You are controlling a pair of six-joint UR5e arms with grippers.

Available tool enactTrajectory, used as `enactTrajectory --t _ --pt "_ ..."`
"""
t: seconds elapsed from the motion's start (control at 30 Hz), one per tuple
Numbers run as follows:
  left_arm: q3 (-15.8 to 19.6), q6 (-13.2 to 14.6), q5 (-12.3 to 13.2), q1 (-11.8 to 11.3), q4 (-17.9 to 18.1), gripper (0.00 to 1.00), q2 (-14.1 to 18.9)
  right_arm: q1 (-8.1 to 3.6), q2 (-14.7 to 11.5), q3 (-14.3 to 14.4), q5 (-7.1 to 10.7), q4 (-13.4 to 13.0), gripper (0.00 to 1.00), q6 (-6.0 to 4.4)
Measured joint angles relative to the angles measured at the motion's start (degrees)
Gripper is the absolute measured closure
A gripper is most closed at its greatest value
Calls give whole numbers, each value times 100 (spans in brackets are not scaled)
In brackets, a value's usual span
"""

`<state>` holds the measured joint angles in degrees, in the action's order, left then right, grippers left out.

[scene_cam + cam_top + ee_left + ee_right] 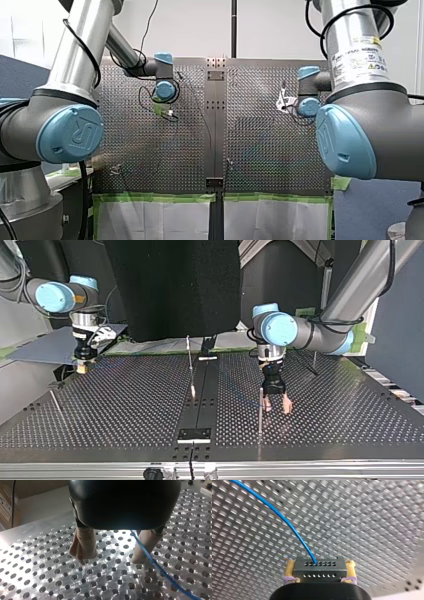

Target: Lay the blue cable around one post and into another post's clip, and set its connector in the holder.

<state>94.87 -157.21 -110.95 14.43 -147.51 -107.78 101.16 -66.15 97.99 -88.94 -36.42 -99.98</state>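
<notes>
Clamping the connector (320, 570) between yellow pads (289, 567), the right gripper (320, 566) trails the blue cable (287, 522) over the table (350, 405); the left gripper (112, 555) hangs wide open, empty, cable just beside one pad; routing, clipping and seating all look undone.

two arms: my left arm (310, 335) and my right arm (55, 295). two pincers, one per arm: my left pincer (277, 408) and my right pincer (81, 368). one blue cable (284, 520). one connector (319, 571), with two rows of holes. two perforated plates form the worktop (125, 405), joined by one dark strip (202, 395). three upright posts show clearly in the top view: the left post, the middle post (190, 365) and the near post (260, 412).
</notes>
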Motion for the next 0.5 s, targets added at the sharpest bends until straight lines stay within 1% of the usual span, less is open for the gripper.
enactTrajectory --t 0.13,0.2,0.37,0.43,0.5 --pt "1 56 93 7 21 0 0 -23 -182 -2 -116 14 100 91" --pt "0 94 151 15 38 0 0 -65 -282 -9 -179 47 100 156" --pt "0 195 206 45 66 0 0 -240 -528 -18 -235 119 100 351" --pt "1 223 210 56 69 0 0 -311 -617 -18 -237 136 100 385" --pt "0 232 221 64 71 0 0 -397 -715 -13 -223 161 100 387"
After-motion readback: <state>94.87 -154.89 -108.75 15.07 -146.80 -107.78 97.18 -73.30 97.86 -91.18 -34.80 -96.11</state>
